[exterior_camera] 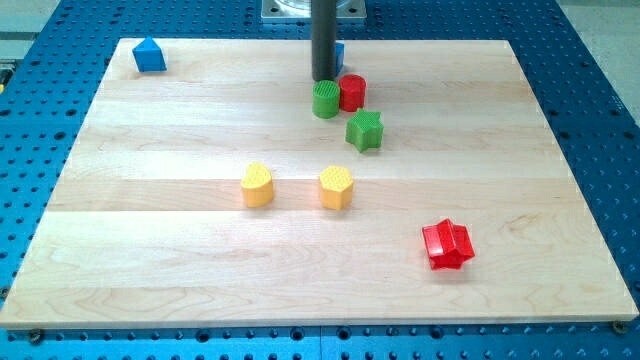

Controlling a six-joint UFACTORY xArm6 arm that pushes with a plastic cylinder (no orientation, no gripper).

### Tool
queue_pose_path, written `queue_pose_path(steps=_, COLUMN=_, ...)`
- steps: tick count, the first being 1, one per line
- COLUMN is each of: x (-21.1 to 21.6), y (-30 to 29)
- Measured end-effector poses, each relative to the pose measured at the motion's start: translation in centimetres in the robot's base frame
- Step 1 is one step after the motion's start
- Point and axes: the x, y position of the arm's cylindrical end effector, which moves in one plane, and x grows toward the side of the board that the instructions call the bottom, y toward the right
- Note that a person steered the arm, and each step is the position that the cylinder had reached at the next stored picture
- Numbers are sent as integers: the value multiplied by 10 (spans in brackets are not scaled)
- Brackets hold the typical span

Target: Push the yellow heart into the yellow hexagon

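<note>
A blue pegboard bench surrounds the pale wooden counter (180, 250) that I work on. I carry no jaws at all, so there is nothing to open or close: only my dark rod, whose lower end, my tip (325, 79), sits near the view's top, just above the green cylinder (326, 100) and beside the red cylinder (352, 92), seemingly touching the green one. Just behind my rod a blue block (340, 52) peeks out; its shape is hidden. Below my tip and slightly to the view's right lies the green star (365, 131); far to the lower right is the red star-like block (447, 245); far to the view's left sits a blue pentagon-like block (149, 56). The yellow heart (258, 185) lies well below my tip and to the view's left, with the yellow hexagon (337, 187) near it on its right, a gap between them. I judge I should circle to the heart's left side, clear of the green blocks, then push straight rightward through its middle so it does not spin off.
</note>
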Motion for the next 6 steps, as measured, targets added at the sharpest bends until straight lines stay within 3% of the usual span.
queue_pose_path(steps=3, x=2, y=-25)
queue_pose_path(steps=4, x=48, y=-121)
queue_pose_path(steps=5, x=136, y=-169)
queue_pose_path(steps=6, x=208, y=-174)
